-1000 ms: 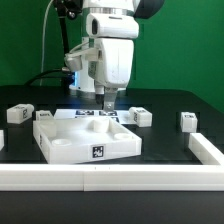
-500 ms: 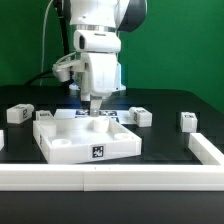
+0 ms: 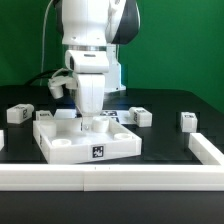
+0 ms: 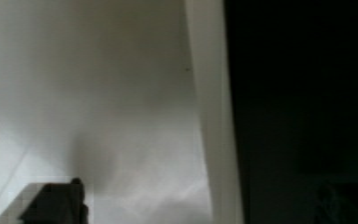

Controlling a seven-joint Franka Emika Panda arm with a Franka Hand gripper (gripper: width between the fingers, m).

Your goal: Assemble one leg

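The large white panel (image 3: pixel 70 142) lies flat on the black table, with a tag on its front face. My gripper (image 3: pixel 90 122) hangs straight down over the panel's back middle, very close to its top, and holds nothing. Small white legs with tags lie around it: one at the exterior view's left (image 3: pixel 18 113), one behind the panel's right corner (image 3: pixel 140 116), one further right (image 3: pixel 188 121). In the wrist view the panel's white top (image 4: pixel 87 100) fills one side and ends at a straight edge against the dark table (image 4: pixel 300 100). My gripper (image 4: pixel 208 208) is open; one dark fingertip (image 4: pixel 55 203) shows.
A white rail (image 3: pixel 110 178) runs along the table's front and another rail (image 3: pixel 206 149) stands at the exterior view's right. The marker board (image 3: pixel 112 116) lies just behind the panel. Cables hang behind the arm at the back left.
The arm has moved toward the exterior view's left and come down, from above the panel's back right to just over its back middle.
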